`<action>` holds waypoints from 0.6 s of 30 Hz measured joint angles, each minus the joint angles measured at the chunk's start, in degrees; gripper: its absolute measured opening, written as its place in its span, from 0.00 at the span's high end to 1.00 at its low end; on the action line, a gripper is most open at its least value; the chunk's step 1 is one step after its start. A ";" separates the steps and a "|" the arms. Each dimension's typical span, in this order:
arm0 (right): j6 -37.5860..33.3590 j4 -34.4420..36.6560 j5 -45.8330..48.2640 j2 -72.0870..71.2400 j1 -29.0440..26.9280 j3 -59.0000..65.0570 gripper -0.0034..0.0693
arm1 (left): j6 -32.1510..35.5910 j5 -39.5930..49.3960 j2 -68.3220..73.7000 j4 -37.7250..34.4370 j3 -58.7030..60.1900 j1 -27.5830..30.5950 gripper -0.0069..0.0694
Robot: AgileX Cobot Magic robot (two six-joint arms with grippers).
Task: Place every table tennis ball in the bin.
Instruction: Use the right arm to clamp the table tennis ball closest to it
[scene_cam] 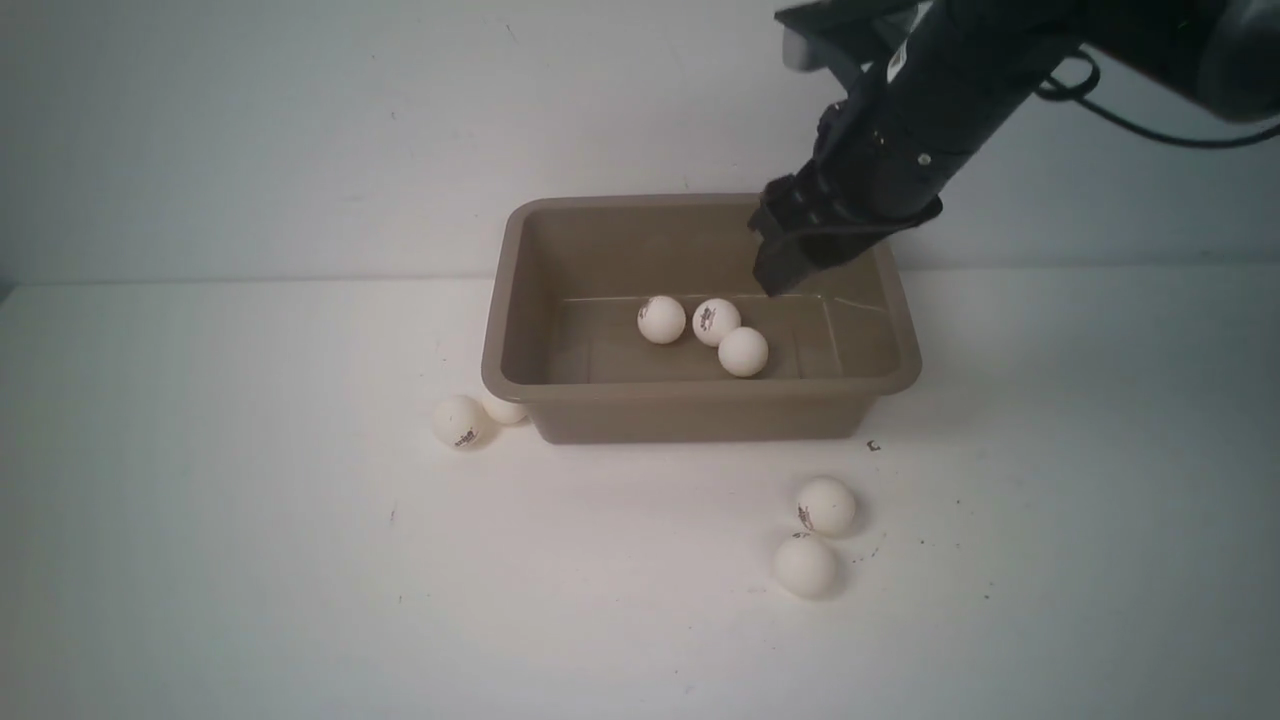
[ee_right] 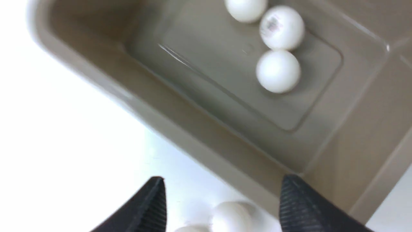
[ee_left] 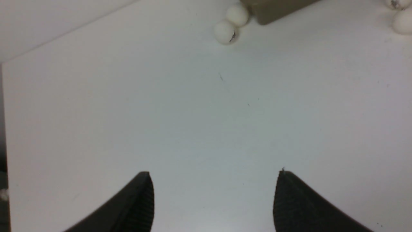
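Table tennis balls [scene_cam: 716,322]: three in bin [scene_cam: 700,388]; left pair [scene_cam: 458,421] beside its near corner, right pair [scene_cam: 826,505] on counter [scene_cam: 200,550] nearby. Right hand [scene_cam: 775,270] over bin, open, empty; left hand [ee_left: 214,174] open. Likely between drops. Next: lower onto right pair, grip one lightly.

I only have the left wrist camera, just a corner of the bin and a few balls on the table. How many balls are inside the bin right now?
Observer: Three balls lie clustered on the floor of the bin.
Operator: And where is the right gripper?
Observer: The right gripper hangs over the bin's right end, jaws open, holding nothing.
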 joint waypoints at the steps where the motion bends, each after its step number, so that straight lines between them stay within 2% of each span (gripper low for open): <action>1: 0.22 0.00 0.00 -0.79 0.33 0.89 0.40 | -0.28 -0.47 0.00 0.00 0.23 0.00 0.32; 7: 2.00 0.22 -0.24 -8.94 1.80 16.46 0.45 | -0.62 -3.55 0.00 0.12 0.53 0.00 0.32; 10: 5.72 0.75 -5.40 -16.66 1.80 31.20 0.46 | -0.62 -4.27 0.00 0.43 0.58 0.00 0.32; 12: 7.04 1.42 -8.22 -19.29 1.80 35.40 0.46 | -0.62 -4.27 0.00 0.67 0.58 0.00 0.32; 13: 8.88 2.99 -12.85 -22.50 1.80 40.58 0.46 | -0.62 -4.32 0.00 0.92 0.58 0.00 0.32; 18: 9.49 6.78 -18.87 -24.42 1.86 45.93 0.46 | -0.62 -5.36 0.00 1.11 0.58 0.00 0.32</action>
